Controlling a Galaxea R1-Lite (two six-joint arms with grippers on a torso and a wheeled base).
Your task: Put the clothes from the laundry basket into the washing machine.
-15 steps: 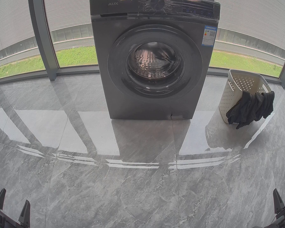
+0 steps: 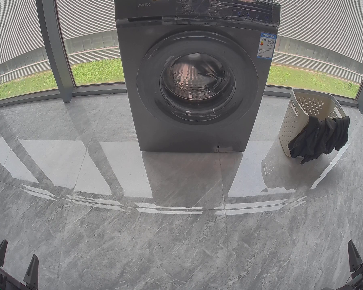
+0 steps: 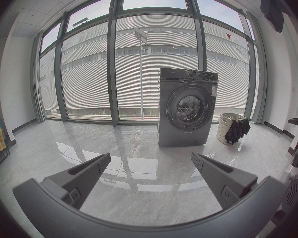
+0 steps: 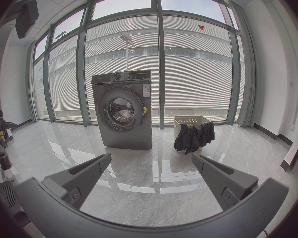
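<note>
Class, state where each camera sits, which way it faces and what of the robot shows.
Head view: on the head, facing forward and down at the washing machine; left claw and right claw at the bottom corners.
Left wrist view: on the left wrist, facing level toward the machine; own open claw in front.
Right wrist view: likewise, from the right.
All share the laundry basket with clothes over its rim.

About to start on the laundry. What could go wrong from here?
The washing machine's door looks shut; clothes brought there cannot go in until it is opened.
The dark clothes drape over the laundry basket's rim; a sideways tug may tip or drag the basket.
</note>
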